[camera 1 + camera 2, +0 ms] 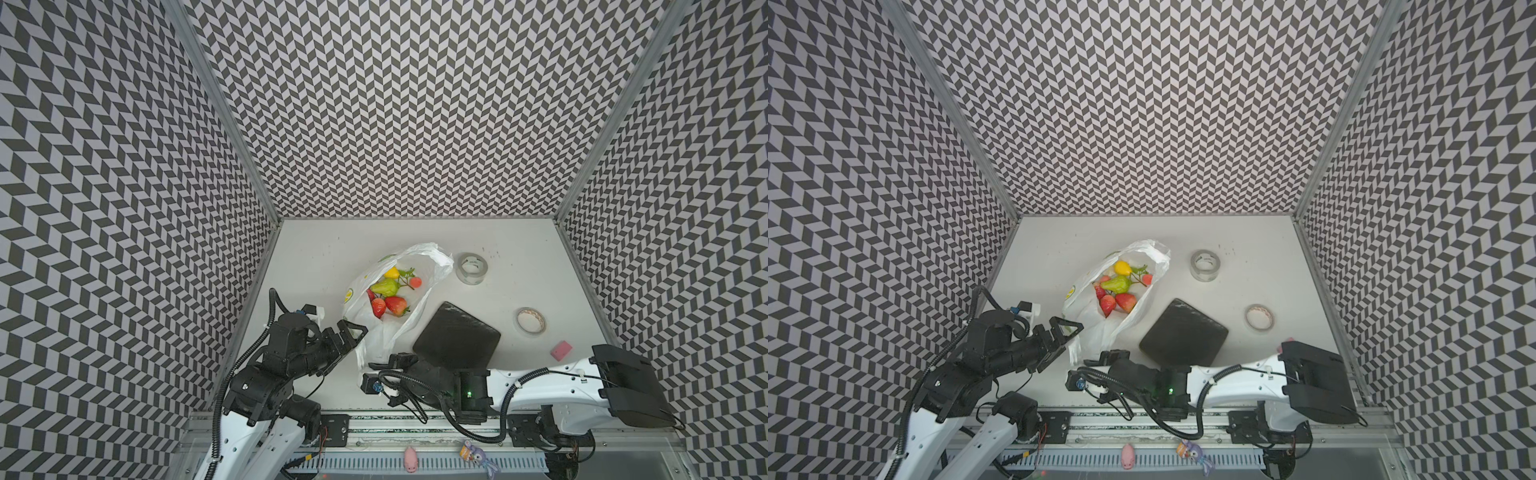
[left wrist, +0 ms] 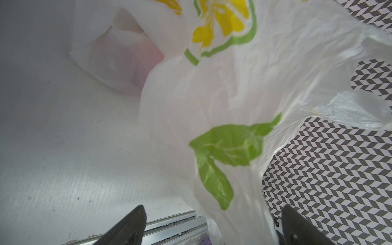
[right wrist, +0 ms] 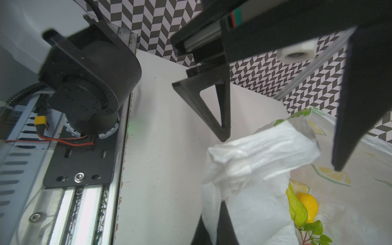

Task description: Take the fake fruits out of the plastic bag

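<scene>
Table (image 1: 332,249) open behind plastic bag (image 1: 374,336), left tool (image 2: 213,209) wide, right tool (image 1: 374,365) pinching its edge

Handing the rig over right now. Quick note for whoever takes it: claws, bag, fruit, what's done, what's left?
Left claw: open, straddling the near edge of the plastic bag, gripping nothing.
Right claw: shut, apparently pinching the bag's near end.
Fake fruits: every one in view lies inside the bag, whose mouth gapes open.
Done: no fruit out yet.
Left: lift each fruit out onto the table.
</scene>
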You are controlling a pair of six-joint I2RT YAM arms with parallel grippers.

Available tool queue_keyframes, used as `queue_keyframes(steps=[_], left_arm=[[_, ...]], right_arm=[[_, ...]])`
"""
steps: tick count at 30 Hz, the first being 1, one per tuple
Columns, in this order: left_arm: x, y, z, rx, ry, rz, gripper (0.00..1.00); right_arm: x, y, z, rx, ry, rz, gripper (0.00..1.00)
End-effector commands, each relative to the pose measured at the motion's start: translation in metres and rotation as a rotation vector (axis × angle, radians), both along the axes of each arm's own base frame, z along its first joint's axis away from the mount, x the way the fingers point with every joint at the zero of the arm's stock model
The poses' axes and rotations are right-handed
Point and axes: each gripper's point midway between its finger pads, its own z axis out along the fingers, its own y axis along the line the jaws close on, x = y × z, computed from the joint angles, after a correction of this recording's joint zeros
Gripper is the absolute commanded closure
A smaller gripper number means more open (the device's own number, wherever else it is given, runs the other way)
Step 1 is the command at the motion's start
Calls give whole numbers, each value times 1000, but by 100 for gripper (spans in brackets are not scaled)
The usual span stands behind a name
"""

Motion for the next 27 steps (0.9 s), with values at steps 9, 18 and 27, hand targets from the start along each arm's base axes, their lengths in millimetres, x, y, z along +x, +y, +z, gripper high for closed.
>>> queue_keyframes(steps=[9,18,27], left_arm=[[25,-11,-4,13,-93,-42,87],[47,-26,-1,67,-220,-112,100],[51,-37,7,83,-295,-159,100]], right_arm=[[-1,1,32,144,51,-40,80],[-5,-91,80,389,508,-173,41],[102,-207,111,614,738,-772,12]])
